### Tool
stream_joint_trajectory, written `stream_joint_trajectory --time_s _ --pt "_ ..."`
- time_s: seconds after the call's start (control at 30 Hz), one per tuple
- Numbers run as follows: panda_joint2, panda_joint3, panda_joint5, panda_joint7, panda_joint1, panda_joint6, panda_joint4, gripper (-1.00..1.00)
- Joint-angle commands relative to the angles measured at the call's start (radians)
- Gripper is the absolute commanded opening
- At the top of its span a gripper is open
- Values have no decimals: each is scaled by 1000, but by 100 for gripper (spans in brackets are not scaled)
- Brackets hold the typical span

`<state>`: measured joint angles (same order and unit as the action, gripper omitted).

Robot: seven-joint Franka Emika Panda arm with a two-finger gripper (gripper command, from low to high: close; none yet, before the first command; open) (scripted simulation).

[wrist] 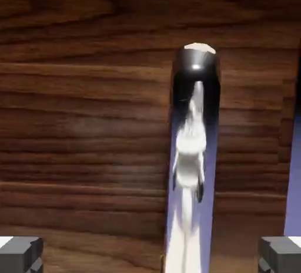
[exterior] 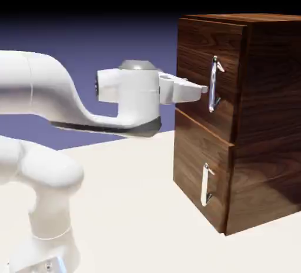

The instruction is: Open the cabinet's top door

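**Approach to the top door's handle, grasp not yet made**

The gripper [exterior: 203, 89] is level and just beside the long silver handle [exterior: 215, 84] of the top door [exterior: 200, 49], on the upper half of the cabinet [exterior: 264, 119] that stands on the tabletop [exterior: 129, 207]. The jaws are wide apart and hold nothing. In the hand view the handle [wrist: 194, 166] lies between the fingertips [wrist: 20, 253]. I judge the next move is a short advance, then closing on the bar, then pulling.

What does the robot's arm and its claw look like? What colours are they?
The arm is smooth, white and rounded, made of fat curved tubes, with a dark grey band underneath and a silver-grey cap on the hand. The claw is pale, with two small blocky grey fingertips.
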<state>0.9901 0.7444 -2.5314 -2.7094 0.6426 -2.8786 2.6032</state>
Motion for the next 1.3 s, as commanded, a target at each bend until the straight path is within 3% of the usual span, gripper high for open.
stream_joint_trajectory --time_s 0.0,0.17,0.33,0.37,0.87,1.27 --pt "7 13 -44 -34 11 3 -4 100" --pt "32 57 -193 -150 48 12 -16 100" --pt "-70 158 -243 -188 219 68 -133 100" --pt "-70 158 -243 -188 219 68 -133 -100" --pt "-33 -331 122 -188 -273 200 130 -100" --pt "82 -764 469 -187 -680 119 233 -100"
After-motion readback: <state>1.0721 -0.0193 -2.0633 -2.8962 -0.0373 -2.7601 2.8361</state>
